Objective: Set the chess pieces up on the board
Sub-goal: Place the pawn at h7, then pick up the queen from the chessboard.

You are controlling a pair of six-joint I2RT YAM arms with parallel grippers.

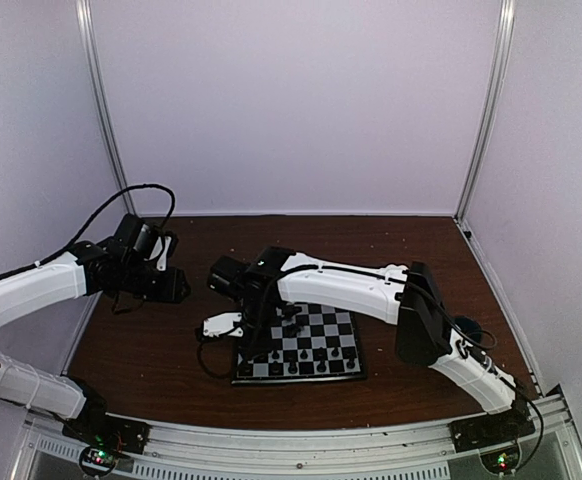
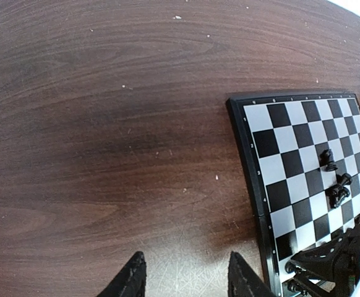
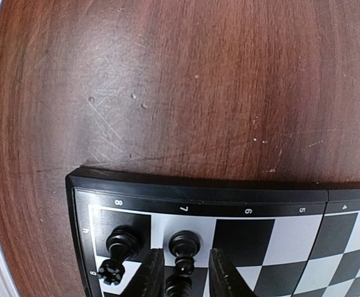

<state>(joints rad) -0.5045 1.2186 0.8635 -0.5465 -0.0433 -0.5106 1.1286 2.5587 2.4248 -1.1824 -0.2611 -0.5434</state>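
Note:
The board (image 1: 343,326) lies in the middle of the brown table, with several black chess pieces (image 1: 301,366) standing along its near rows. My right gripper (image 1: 257,336) hangs over the board's near left corner. In the right wrist view it (image 3: 180,278) is narrowly open and straddles an upright piece (image 3: 184,242) on a white square, with a visible gap on the right. Another piece (image 3: 123,240) stands one square to the left. My left gripper (image 1: 167,284) is open and empty left of the board (image 2: 273,179). Three pieces (image 2: 328,161) lie on the board's middle squares.
The enclosure's side walls and metal posts (image 1: 106,130) stand close around the table. A dark round object (image 1: 471,331) sits at the right, mostly behind my right arm. Bare brown tabletop (image 2: 118,124) stretches left of and behind the board.

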